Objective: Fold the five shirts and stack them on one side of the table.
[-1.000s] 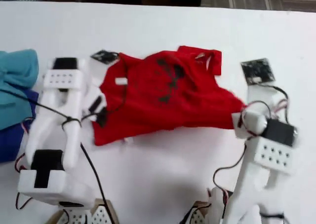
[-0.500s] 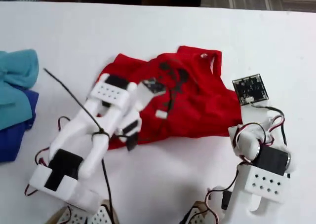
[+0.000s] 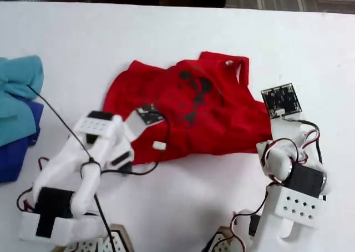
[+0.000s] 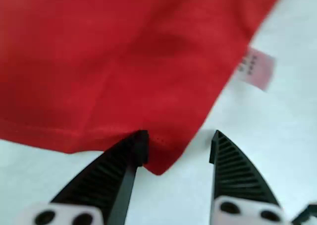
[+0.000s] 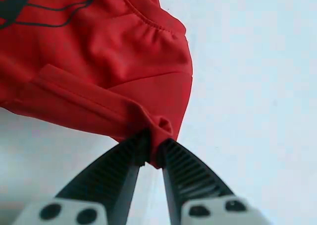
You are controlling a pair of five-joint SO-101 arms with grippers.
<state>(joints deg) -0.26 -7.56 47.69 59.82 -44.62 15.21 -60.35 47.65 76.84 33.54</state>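
A red shirt (image 3: 188,110) with a black print lies crumpled in the middle of the white table (image 3: 183,35). My left gripper (image 3: 130,157) sits at its near left corner. In the left wrist view the left gripper (image 4: 178,145) is open, with the shirt's hem corner (image 4: 158,160) lying between the black fingers (image 4: 131,153). My right gripper (image 3: 270,134) is at the shirt's near right edge. In the right wrist view the right gripper (image 5: 153,148) is shut on a bunched fold of the red shirt (image 5: 109,61).
A teal shirt (image 3: 19,94) lies on a blue shirt (image 3: 16,146) at the table's left edge. A white label (image 4: 257,69) sticks out of the red hem. Bare tabletop lies behind the red shirt and between the two arm bases.
The left arm reached right over the shirt's left part, then drew back to the near corner. The right arm pulled back toward the front at first, then held still.
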